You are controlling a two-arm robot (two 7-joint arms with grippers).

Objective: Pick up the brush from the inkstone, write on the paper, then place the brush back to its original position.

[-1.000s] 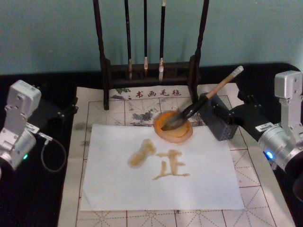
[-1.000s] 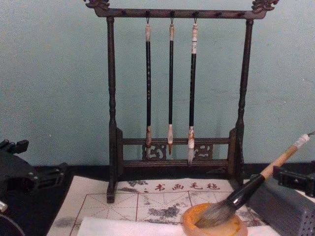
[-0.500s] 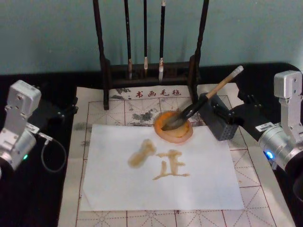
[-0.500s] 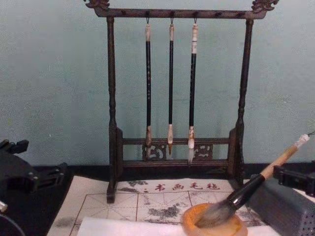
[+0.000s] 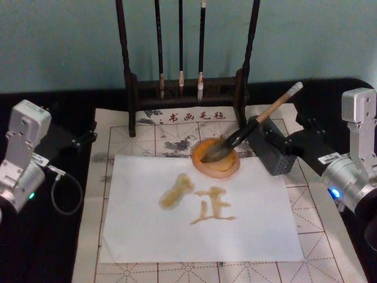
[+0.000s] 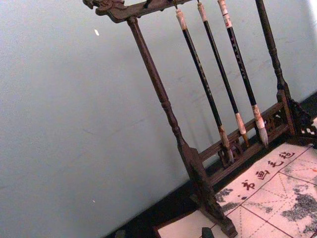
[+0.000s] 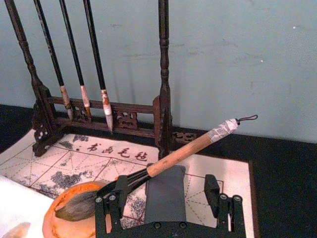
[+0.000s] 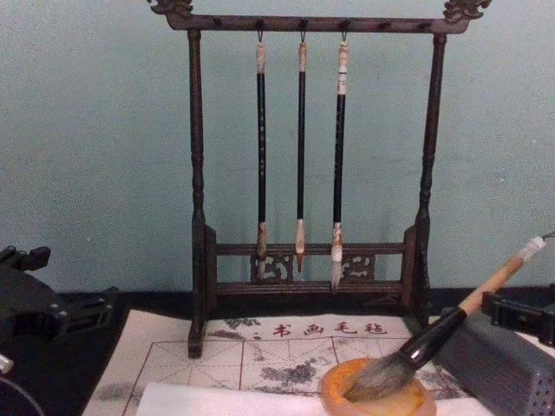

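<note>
One wobble away from a spill, honestly.
Right tool (image 7: 166, 198) has its fingers spread wide around the brush (image 5: 244, 134) handle; bristles rest in the inkstone (image 5: 215, 158) beside the paper (image 5: 200, 206). Snagging that handle while backing off could tip ink everywhere.

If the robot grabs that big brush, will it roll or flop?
The brush probably stays stiff: its handle looks wooden. Its round handle might roll on the paper. The hairy head in the inkstone looks wet, so it likely bends softly.
</note>
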